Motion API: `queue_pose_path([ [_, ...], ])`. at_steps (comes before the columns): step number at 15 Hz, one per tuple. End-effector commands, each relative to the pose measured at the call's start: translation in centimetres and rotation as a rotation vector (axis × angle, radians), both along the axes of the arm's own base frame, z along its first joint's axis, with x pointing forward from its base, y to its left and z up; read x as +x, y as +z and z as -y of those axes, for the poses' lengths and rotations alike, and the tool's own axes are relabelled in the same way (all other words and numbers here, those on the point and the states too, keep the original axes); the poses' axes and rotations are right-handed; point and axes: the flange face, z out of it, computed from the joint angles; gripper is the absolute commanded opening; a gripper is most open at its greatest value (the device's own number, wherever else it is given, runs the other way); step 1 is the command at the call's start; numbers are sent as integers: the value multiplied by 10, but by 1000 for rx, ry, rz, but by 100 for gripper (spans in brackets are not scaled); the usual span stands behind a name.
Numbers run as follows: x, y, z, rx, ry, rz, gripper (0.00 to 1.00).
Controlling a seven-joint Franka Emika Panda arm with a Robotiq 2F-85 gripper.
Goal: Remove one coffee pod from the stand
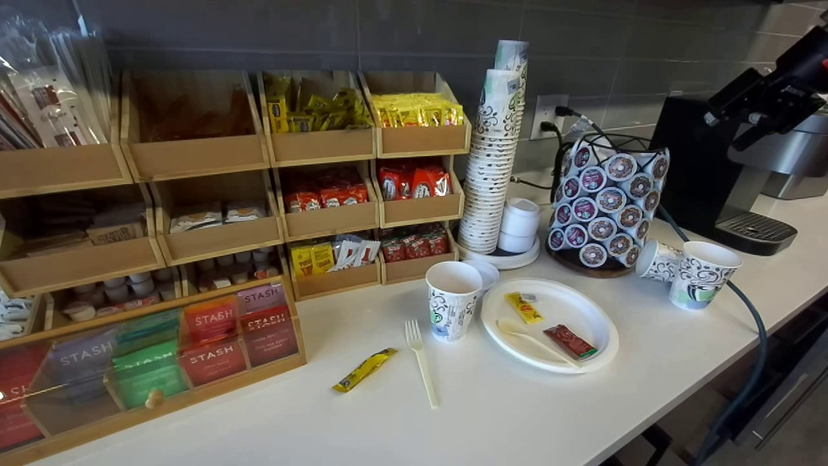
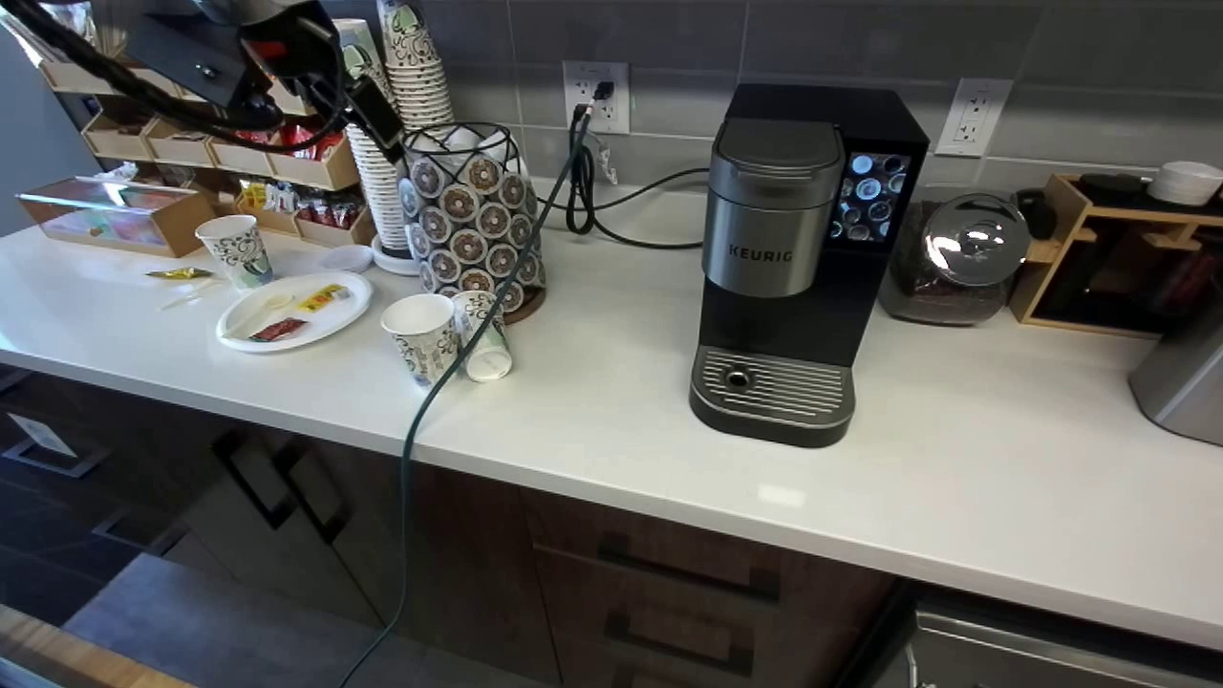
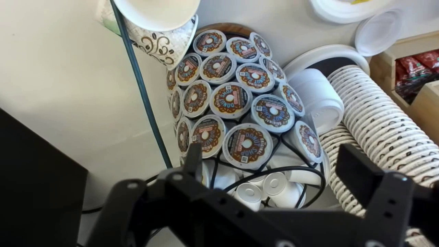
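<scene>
The job is looking barely begun: coffee pods (image 3: pixel 247 146) are filling the sides of the stand (image 3: pixel 293 168), and the claw (image 3: pixel 271 156) is holding none of them. Its fingers (image 3: pixel 360 175) are standing wide apart, and the claw is hanging near the top of the stand; the views are not making clear whether a finger is touching a pod. What is remaining is seemingly the whole pick: lining up with one pod, closing on it, drawing it out and moving it away.

The stand is sitting on the table (image 2: pixel 611 401), with a tall cup stack (image 1: pixel 485 175) to its left and a coffee machine (image 2: pixel 793 258) to its right. A fallen cup (image 1: pixel 658 262) is lying just beside it, and an upright cup (image 1: pixel 705 278) is standing next to that one.

As for writing, the pod lids are reading "ORIGINAL DONUT SHOP" around a printed doughnut in the wrist view. In an exterior view the coffee machine is showing "KEURIG" on its front. At the near left of the table, tea bags (image 1: pixel 210 362) are carrying "STASH". The packets (image 1: pixel 572 340) on the plate (image 1: pixel 592 317) are bearing print too small to be read.
</scene>
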Motion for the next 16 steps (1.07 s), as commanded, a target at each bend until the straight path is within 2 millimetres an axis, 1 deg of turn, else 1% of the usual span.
queue_pose_path([
  [1,-1,1,3,-1,-1,-2,100],
  [2,-1,1,4,-2,-1,-2,100],
  [3,-1,0,0,-39,7,30,100],
  [6,4,-2,-13,-204,49,134,100],
  [9,7,-19,-28,-294,154,127,100],
  [13,9,-39,-32,-301,220,26,100],
  [16,14,-49,-33,-273,205,3,100],
])
